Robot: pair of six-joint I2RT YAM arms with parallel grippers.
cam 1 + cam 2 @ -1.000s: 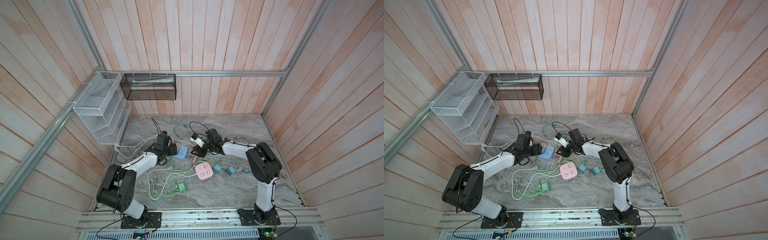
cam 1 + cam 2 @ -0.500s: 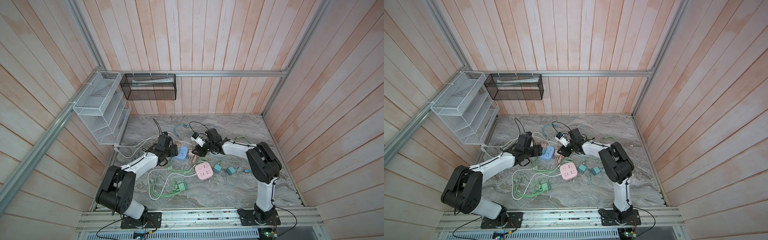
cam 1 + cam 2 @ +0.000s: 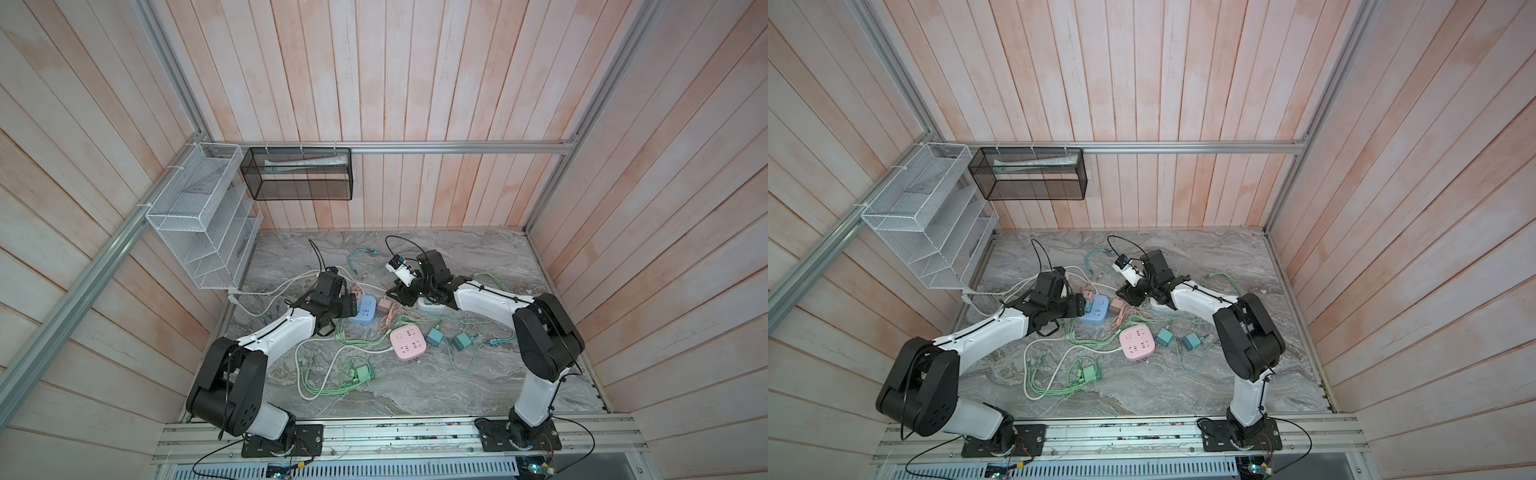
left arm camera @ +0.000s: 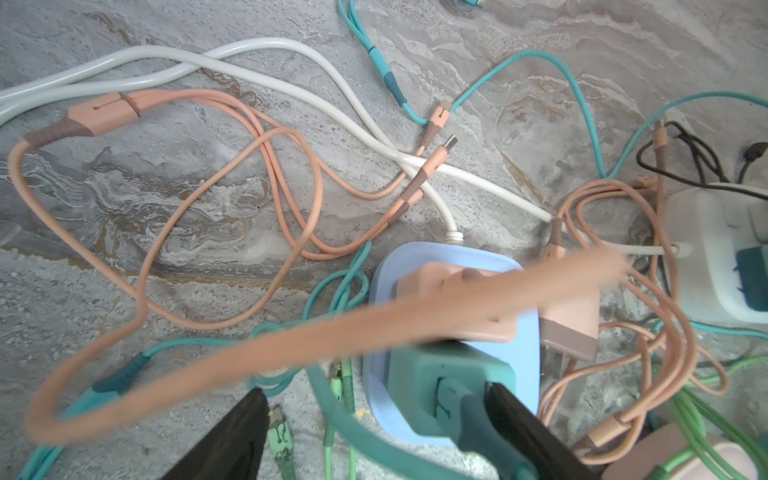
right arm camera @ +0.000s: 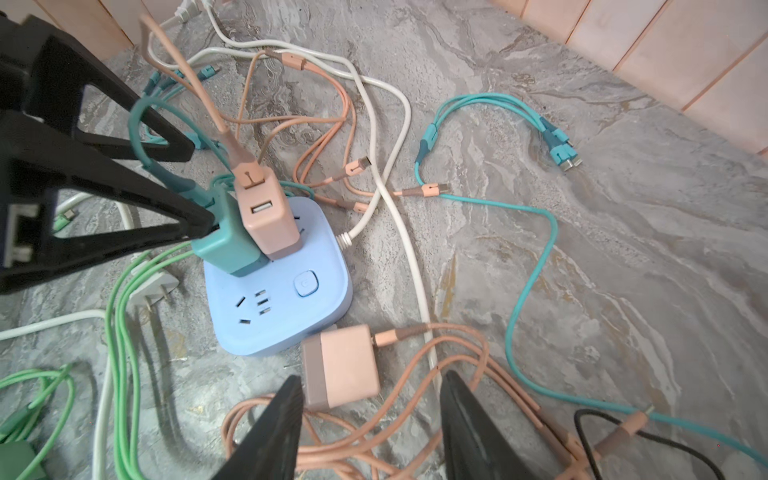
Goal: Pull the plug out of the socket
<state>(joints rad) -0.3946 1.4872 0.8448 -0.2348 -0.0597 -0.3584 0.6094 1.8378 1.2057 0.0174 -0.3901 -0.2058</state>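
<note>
Right wrist view gives me the best look here. The blue socket sits flat on the marble tabletop, and there are two plugs seated upright in it, pressed side by side: a teal plug and a pink plug. Neither one is out yet.

The left gripper comes in from the side with its jaws spread. One of its fingers has its tip against the side of the teal plug, and the other sits well off it, up by the teal cable that loops out of the plug's top. So it's touching the plug but not clamped on it.

Left wrist view agrees. The teal plug is between the jaws, right up against one finger, with a clear gap to the other. A pink cable hangs blurry across the lens.

The right gripper has its jaws apart too, holding nothing. A loose pink adapter lies on its side just beside the blue socket, right at one fingertip — I can't tell if it's actually touching.

In both top views the arms are low over the cable tangle. The left gripper is at the blue socket, and the right gripper is just past the loose adapter. A pink socket sits nearer the front, apart from all that.
</note>
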